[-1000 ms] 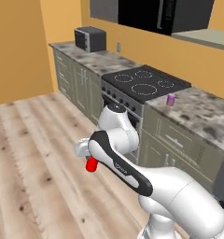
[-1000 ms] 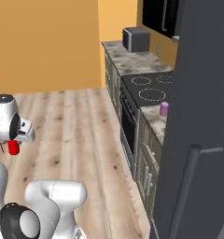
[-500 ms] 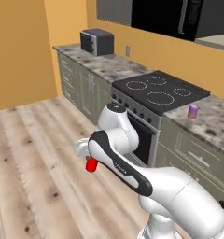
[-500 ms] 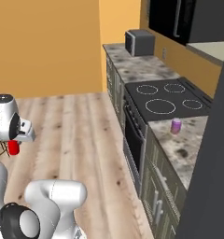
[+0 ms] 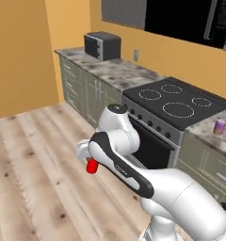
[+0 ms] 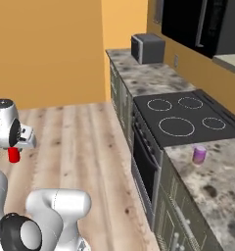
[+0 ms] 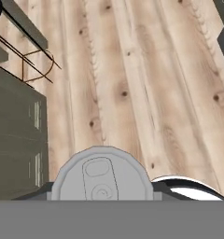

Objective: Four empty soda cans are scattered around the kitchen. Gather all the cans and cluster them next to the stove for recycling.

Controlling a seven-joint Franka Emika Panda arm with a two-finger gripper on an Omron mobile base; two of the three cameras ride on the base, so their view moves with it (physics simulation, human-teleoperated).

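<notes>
The gripper (image 5: pixel 89 157) is clamping a red soda can (image 5: pixel 92 165), holding it out over the wood floor (image 5: pixel 35 164) to the left of the stove (image 6: pixel 185 117); the hand view is looking down on the can's silvery top. The step in hand looks like the carry toward the stove. A purple can (image 6: pixel 199 154) is standing on the counter (image 6: pixel 215 181) just right of the cooktop, so the next move probably calls for swinging the arm right and setting the red can upright beside it.

Base views flank arm, sharing stove (image 5: pixel 178 101) (image 6: pixel 185 117); hand view looks down at floor (image 7: pixel 132 70).
</notes>
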